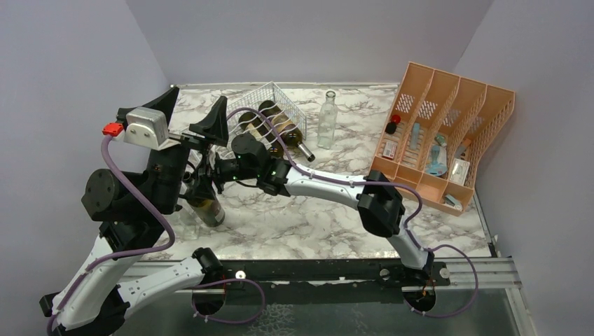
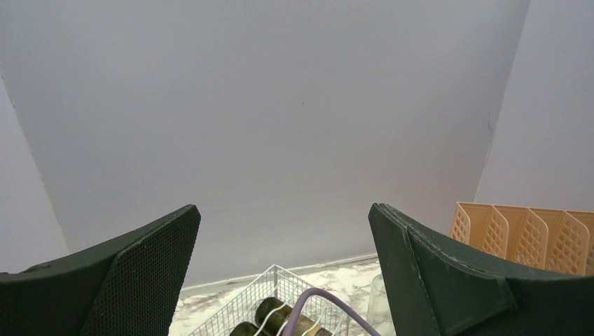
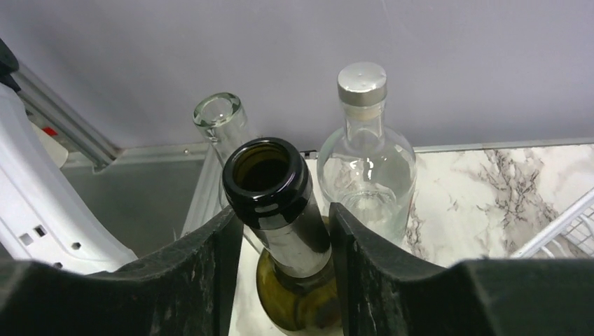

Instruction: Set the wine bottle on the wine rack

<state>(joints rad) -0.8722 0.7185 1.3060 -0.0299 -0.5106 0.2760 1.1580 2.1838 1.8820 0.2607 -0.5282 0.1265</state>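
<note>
A dark green wine bottle (image 1: 209, 208) stands on the marble table at the left, under my arms. My right gripper (image 1: 210, 171) reaches left and is closing on its neck. In the right wrist view the open bottle mouth and neck (image 3: 274, 192) sit between the two fingers of that gripper (image 3: 284, 213). The silvery-white wire wine rack (image 1: 274, 93) stands at the back centre with two dark bottles (image 1: 277, 127) lying in it. It also shows low in the left wrist view (image 2: 274, 278). My left gripper (image 1: 198, 101) is raised above the table, open and empty, with its jaws wide apart (image 2: 280, 234).
A clear capped bottle (image 3: 364, 150) and an open clear glass bottle (image 3: 220, 122) stand just left of the wine bottle. Another clear bottle (image 1: 327, 119) stands right of the rack. An orange slotted organizer (image 1: 448, 126) fills the right side. Walls close in at the left and back.
</note>
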